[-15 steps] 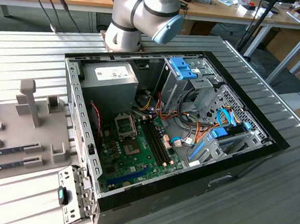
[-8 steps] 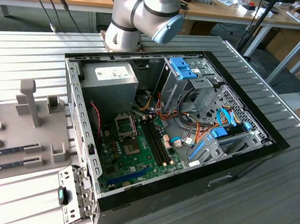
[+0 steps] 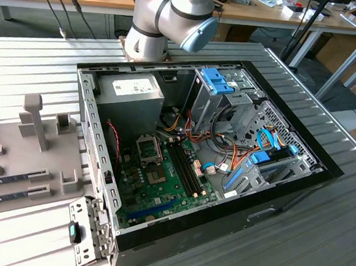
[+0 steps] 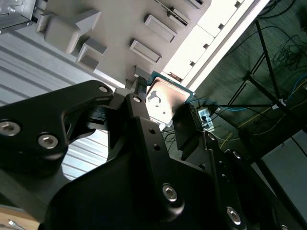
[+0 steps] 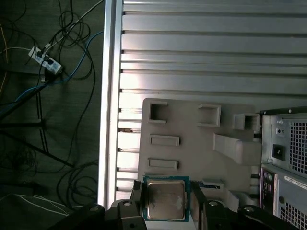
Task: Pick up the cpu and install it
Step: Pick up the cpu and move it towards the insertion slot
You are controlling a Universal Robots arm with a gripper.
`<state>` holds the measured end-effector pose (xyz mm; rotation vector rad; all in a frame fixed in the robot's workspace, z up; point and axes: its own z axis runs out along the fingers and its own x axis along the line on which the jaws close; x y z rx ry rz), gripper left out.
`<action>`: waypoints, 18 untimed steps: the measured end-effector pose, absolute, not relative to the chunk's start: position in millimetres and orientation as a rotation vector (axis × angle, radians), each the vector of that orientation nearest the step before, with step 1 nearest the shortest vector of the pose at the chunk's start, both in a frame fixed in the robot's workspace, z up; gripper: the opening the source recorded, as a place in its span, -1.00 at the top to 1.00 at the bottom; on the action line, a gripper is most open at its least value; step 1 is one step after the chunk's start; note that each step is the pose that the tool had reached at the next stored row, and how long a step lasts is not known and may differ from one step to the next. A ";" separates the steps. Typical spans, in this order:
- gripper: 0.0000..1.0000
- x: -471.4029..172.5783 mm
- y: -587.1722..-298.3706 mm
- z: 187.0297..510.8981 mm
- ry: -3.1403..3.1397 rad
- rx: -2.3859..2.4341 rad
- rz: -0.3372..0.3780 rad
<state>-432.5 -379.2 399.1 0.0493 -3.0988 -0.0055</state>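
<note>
Silvery cpu (image 5: pixel 165 200) pinched at two edges by the pincer (image 5: pixel 166 206), well above grey holder plate (image 5: pixel 192 153).

Your arm (image 3: pixel 169 15) is reaching out away from its base. Your tool (image 5: pixel 166 207) has both fingers clamped on the chip (image 5: pixel 165 197).

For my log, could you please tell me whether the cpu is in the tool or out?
In: in both wrist views the cpu sits gripped between the fingers of the tool.
</note>
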 end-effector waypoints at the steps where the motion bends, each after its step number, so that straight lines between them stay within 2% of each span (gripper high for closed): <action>1: 0.05 -432.1 -379.2 399.1 -3.099 0.049 -0.005; 18: 0.05 -414.0 -379.2 399.1 -3.099 0.049 -0.006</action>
